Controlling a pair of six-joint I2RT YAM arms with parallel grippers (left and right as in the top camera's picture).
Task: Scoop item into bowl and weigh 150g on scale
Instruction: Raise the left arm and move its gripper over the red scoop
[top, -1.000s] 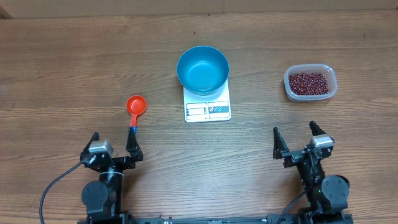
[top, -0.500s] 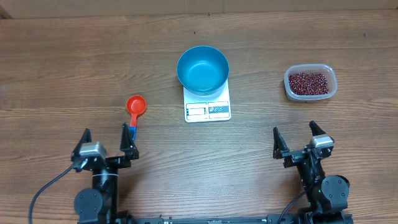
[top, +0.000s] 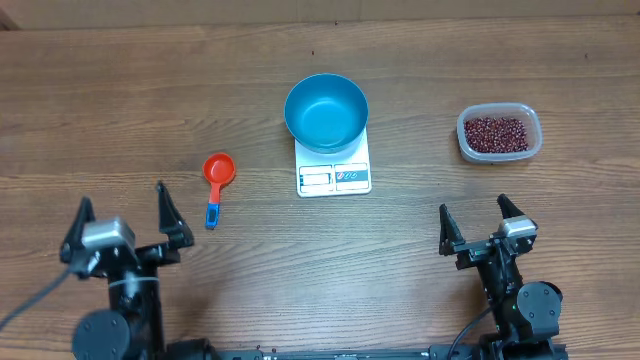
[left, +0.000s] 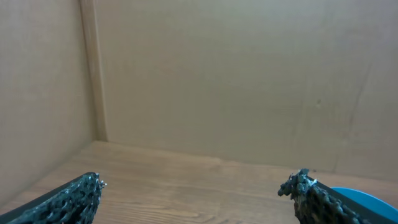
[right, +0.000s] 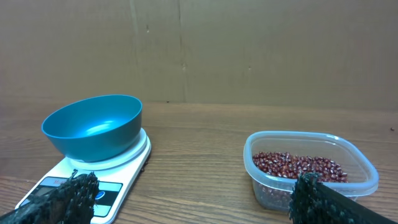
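Left gripper (top: 123, 197) spread wide, smooth round bowl (top: 326, 110), flat scale (top: 334, 177)

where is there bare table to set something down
Bare wood between scale and bean tub, between red scoop and scale, and along the far edge. Tightest: scoop beside the left gripper.

**Operator A:** Anything different on the overhead feed?

**Operator B:** Only my left pincer (top: 123, 197). A second ago one finger lay over the blue end of the red scoop (top: 217, 170) handle. I've watched the pincer slide toward the left edge of the frame, and it now stands clear of the scoop.

**Operator A:** So the handle shows now?

**Operator B:** Yes, I see all of it, with bare tabletop (top: 190, 235) between it and the nearer finger.
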